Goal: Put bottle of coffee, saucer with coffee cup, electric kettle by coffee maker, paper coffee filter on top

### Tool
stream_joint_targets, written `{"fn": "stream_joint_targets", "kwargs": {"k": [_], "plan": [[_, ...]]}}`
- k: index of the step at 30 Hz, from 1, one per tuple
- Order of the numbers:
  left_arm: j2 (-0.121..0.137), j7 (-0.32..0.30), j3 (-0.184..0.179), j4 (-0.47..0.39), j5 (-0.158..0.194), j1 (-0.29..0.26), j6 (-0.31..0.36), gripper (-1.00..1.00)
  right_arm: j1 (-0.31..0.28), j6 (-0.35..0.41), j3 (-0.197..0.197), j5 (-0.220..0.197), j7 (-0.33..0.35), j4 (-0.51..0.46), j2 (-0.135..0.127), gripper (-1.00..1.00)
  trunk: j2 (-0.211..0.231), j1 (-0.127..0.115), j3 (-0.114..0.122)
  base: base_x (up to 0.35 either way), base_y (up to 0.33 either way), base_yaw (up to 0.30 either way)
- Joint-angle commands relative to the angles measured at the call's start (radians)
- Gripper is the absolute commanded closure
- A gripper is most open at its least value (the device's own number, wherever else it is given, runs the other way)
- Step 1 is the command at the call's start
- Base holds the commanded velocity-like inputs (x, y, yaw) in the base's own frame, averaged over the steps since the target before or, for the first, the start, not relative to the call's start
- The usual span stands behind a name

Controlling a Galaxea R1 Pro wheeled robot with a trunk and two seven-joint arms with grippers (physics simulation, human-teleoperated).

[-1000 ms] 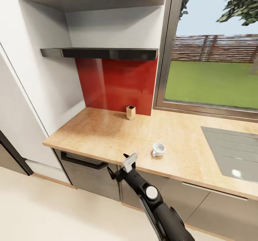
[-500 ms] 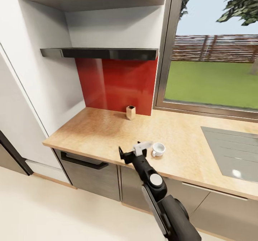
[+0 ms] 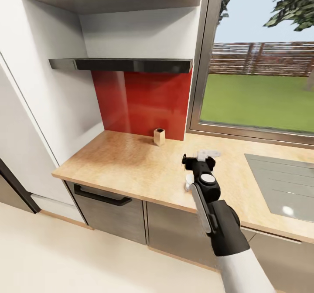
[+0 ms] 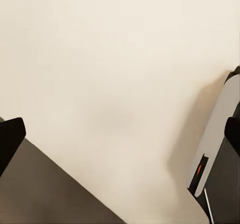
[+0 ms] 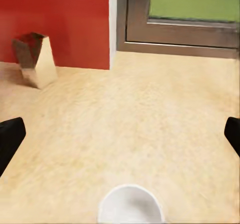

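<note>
The right arm's black tool [image 3: 201,156] is hanging over the light speckled worktop [image 3: 131,162] with its two fingers spread wide. The small white coffee cup [image 5: 130,204] is sitting on the worktop right below the tool, a little toward the robot. The right arm is the nearer one.

coffee cup [image 3: 188,184] mostly behind right arm [image 3: 220,223]
</note>
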Motion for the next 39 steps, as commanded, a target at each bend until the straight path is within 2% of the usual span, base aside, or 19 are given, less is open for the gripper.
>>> {"fn": "stream_joint_targets", "kwargs": {"k": [1, 4, 7, 9, 12, 13, 16, 19, 22, 32, 39], "plan": [[-0.001, 0.002, -0.007, 0.000, 0.007, -0.001, 0.005, -1.00, -0.021, 0.044, -0.025, 0.000, -0.006, -0.001, 0.000, -1.00, -0.002, 0.001, -0.002, 0.000, 0.000, 0.000], [-0.004, 0.002, -0.010, 0.000, 0.004, -0.001, 0.033, -1.00, -0.053, 0.109, -0.057, 0.002, -0.008, 0.000, 0.000, -1.00, -0.002, 0.001, -0.002, 0.000, 0.000, 0.000], [-0.004, 0.003, -0.011, -0.001, -0.004, 0.001, 0.089, -1.00, -0.082, 0.222, -0.081, 0.006, -0.010, -0.001, 0.000, -1.00, -0.002, 0.001, -0.002, 0.000, 0.000, 0.000], [-0.004, 0.003, -0.011, 0.000, -0.006, 0.003, 0.106, -1.00, -0.087, 0.291, -0.113, 0.006, -0.010, -0.002, 0.000, -1.00, -0.002, 0.001, -0.002, 0.000, 0.000, 0.000], [-0.005, 0.003, -0.014, 0.001, -0.009, 0.006, 0.121, -1.00, -0.091, 0.397, -0.205, 0.004, -0.011, -0.002, 0.000, -1.00, -0.002, 0.001, -0.002, 0.000, 0.000, 0.000], [-0.007, 0.004, -0.015, 0.002, -0.009, 0.007, 0.123, -1.00, -0.092, 0.414, -0.225, 0.003, -0.010, -0.003, 0.000, -1.00, -0.002, 0.001, -0.002, 0.000, 0.000, 0.000], [-0.011, 0.005, -0.031, 0.004, -0.024, 0.011, 0.125, -1.00, -0.093, 0.435, -0.250, 0.005, -0.010, -0.002, 0.000, -1.00, -0.002, 0.001, -0.002, 0.000, 0.000, 0.000], [-0.012, 0.008, -0.052, 0.006, -0.057, 0.013, 0.128, -1.00, -0.092, 0.442, -0.256, 0.006, -0.009, 0.001, -0.002, -1.00, -0.002, 0.001, -0.002, 0.000, 0.000, 0.000], [-0.013, 0.010, -0.058, 0.007, -0.069, 0.013, 0.131, -1.00, -0.092, 0.444, -0.258, 0.007, -0.009, 0.008, -0.002, -1.00, -0.002, 0.001, -0.002, 0.000, 0.000, 0.000], [-0.012, 0.011, -0.060, 0.011, -0.074, 0.015, 0.135, -1.00, -0.091, 0.447, -0.257, 0.009, -0.009, 0.028, -0.001, -1.00, -0.002, 0.001, -0.002, 0.005, 0.000, 0.000], [-0.013, 0.012, -0.060, 0.012, -0.073, 0.015, 0.135, -1.00, -0.091, 0.447, -0.257, 0.008, -0.009, 0.094, -0.002, -1.00, -0.002, 0.001, -0.002, 0.227, 0.029, 0.000]]}}
